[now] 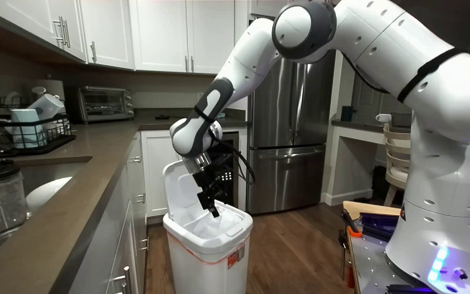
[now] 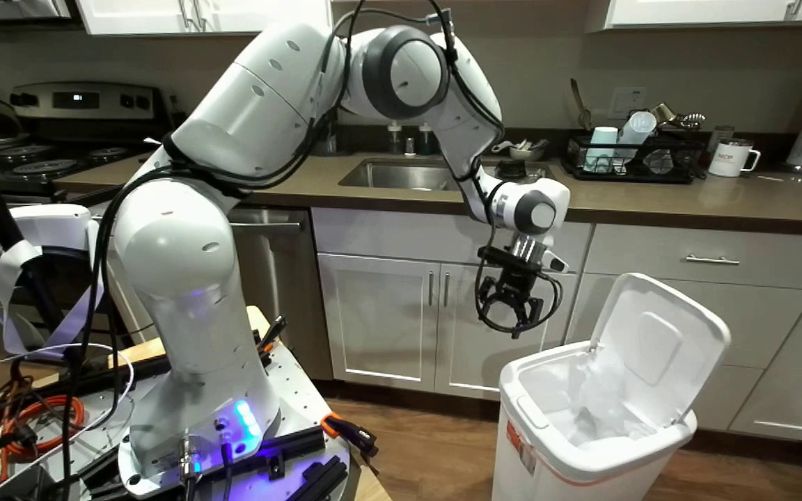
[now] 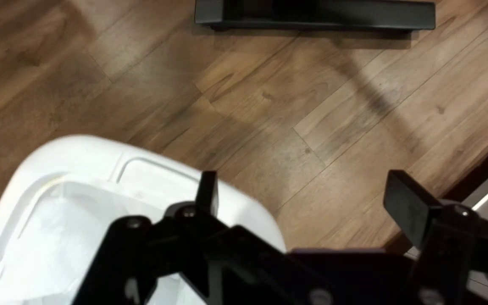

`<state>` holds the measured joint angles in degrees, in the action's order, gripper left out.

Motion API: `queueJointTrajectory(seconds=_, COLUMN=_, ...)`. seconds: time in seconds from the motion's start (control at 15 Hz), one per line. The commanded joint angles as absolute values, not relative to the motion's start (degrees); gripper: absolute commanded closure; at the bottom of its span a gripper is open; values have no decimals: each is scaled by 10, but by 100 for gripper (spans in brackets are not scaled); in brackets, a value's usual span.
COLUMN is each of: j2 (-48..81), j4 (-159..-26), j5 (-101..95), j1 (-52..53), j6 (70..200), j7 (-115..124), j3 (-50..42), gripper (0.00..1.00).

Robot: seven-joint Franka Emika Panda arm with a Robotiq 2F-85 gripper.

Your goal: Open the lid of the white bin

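The white bin [image 1: 202, 271] [image 2: 582, 480] stands on the floor with a pale liner inside. Its lid [image 1: 176, 183] [image 2: 665, 334] is open in both exterior views, standing up and leaning back from the hinge edge. My gripper [image 1: 214, 208] [image 2: 512, 313] points down, higher than the rim and apart from the lid. In the wrist view my gripper [image 3: 301, 182] is open with nothing between its fingers. The left finger overlaps the corner of the bin's rim [image 3: 79, 146]; the right finger is over the floor. The lid is out of the wrist view.
A counter [image 1: 96, 163] with white cabinets [image 2: 380, 320] runs behind the bin. A dish rack [image 2: 634, 163] stands on it. A steel fridge [image 1: 286, 175] is in the back. The robot's stand [image 2: 303, 390] holds an orange and black clamp [image 2: 349, 431].
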<state>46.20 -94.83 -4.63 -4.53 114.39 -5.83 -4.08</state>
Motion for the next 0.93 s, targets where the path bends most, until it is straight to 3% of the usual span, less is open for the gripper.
queueJointTrajectory(seconds=0.0, j2=335, j4=-1042, j5=-36, j1=-34, j6=1082, j7=-16, j3=-38, gripper=0)
queueJointTrajectory(seconds=0.47, j2=104, j4=-1227, j5=-44, j1=-27, j6=1118, j7=-18, j3=-30, gripper=0)
queueJointTrajectory(seconds=0.87, j2=-92, j4=-1416, j5=-50, j1=-8, j6=1287, j7=4, j3=-8, gripper=0)
